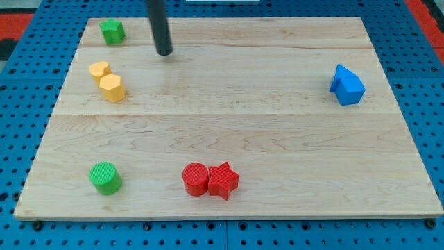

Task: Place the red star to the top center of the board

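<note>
The red star (223,180) lies near the view's bottom, a little left of centre, touching a red cylinder (195,178) on its left. My tip (164,51) is near the view's top left, far above the red star and to the right of a green star-shaped block (112,30). The rod comes down from the top edge.
The wooden board (229,125) sits on a blue pegboard. A yellow heart-like block (100,70) and a yellow hexagon (112,87) lie at the left. A green cylinder (105,177) is at the bottom left. A blue block (346,85) is at the right.
</note>
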Controlling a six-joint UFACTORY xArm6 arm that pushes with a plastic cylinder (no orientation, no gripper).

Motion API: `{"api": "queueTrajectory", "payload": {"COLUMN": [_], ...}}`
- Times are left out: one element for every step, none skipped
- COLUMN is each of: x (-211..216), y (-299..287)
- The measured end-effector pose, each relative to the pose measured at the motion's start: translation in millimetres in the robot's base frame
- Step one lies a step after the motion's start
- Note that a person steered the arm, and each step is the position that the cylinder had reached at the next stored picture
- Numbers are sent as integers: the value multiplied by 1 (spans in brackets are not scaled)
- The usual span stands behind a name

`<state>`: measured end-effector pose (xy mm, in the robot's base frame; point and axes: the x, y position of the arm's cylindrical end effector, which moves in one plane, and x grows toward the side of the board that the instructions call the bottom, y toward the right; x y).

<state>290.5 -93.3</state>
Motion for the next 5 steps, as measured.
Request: {"api": "queueTrajectory", "payload": {"x": [2, 28, 128, 246, 326], "y": [71, 139, 143, 175, 164]}}
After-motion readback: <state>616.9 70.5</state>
